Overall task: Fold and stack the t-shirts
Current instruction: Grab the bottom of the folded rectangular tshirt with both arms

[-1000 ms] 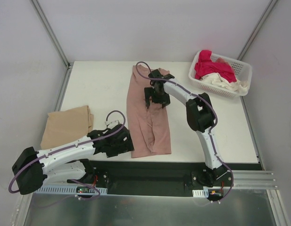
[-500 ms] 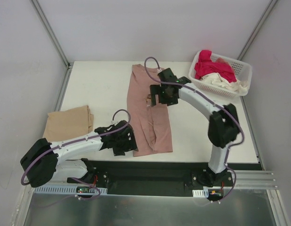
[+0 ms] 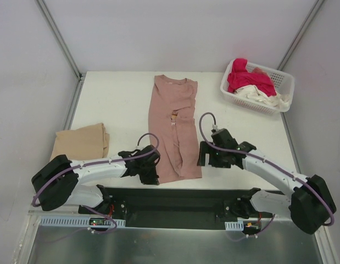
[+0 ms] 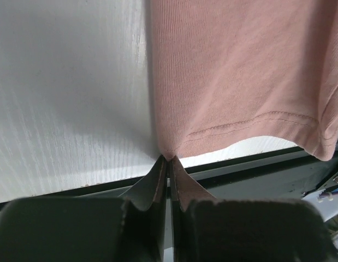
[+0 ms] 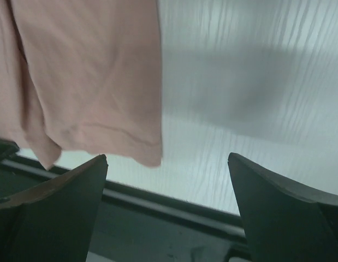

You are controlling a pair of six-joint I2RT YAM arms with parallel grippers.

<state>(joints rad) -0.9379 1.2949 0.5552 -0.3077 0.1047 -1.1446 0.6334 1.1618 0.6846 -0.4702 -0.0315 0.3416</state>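
From above, the dusty pink cotton t-shirt (image 3: 172, 126) lies narrowed lengthwise on the white worktop (image 3: 115, 104), its cross-folds not yet made. Left of it sits a folded tan t-shirt (image 3: 79, 146). To its right, a white latticed plastic basket (image 3: 284, 82) holds the magenta-red and cream shirts (image 3: 244, 78), unfolded.

In the left wrist view, the left end effector (image 4: 169, 161) is clenched on the pink shirt's near-left hem corner, at the worktop's front edge.

In the right wrist view, the right end effector (image 5: 167, 159) is released beside the near-right corner, with bare worktop to the right of the shirt.

White arms (image 3: 98, 165), black joints (image 3: 51, 182), purple cables (image 3: 200, 124), seemingly dark tapered jaws.
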